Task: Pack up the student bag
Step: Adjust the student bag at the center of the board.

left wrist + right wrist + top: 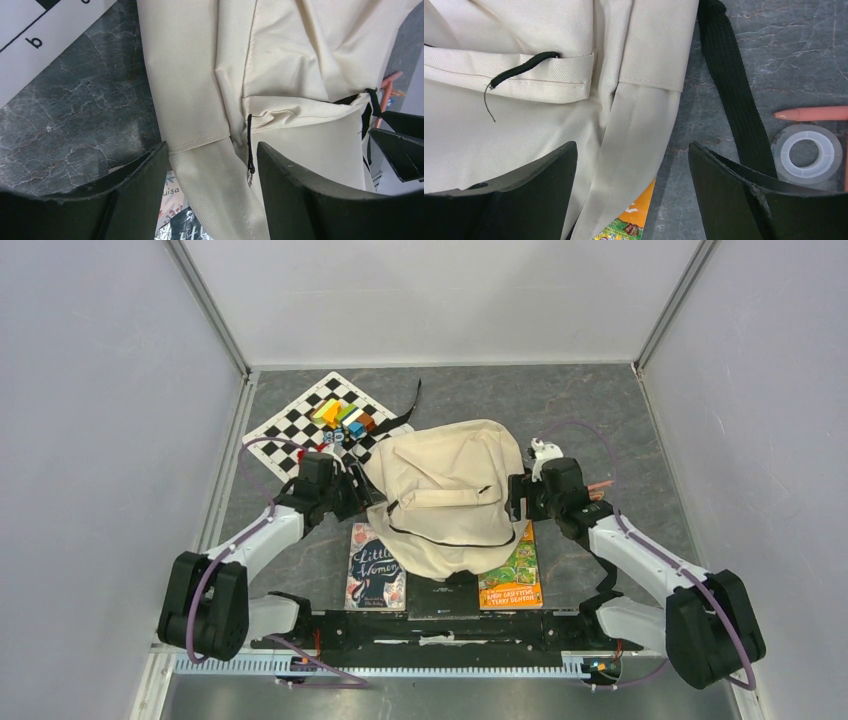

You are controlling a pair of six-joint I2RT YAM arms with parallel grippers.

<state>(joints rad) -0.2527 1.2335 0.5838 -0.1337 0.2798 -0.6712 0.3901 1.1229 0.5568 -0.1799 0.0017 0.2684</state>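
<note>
The student bag, cream canvas with black straps, lies slumped in the middle of the table. My left gripper is at its left edge. In the left wrist view that gripper stands open, its fingers straddling a cream side fold beside a black zipper pull. My right gripper is at the bag's right edge. In the right wrist view it is open around the cream side seam, with bare table on its right side.
A "Little Women" book and an orange book lie partly under the bag's near edge, with a dark flat item between them. A chessboard with coloured blocks lies at the back left. A tape roll, pink pen and black strap lie to the right.
</note>
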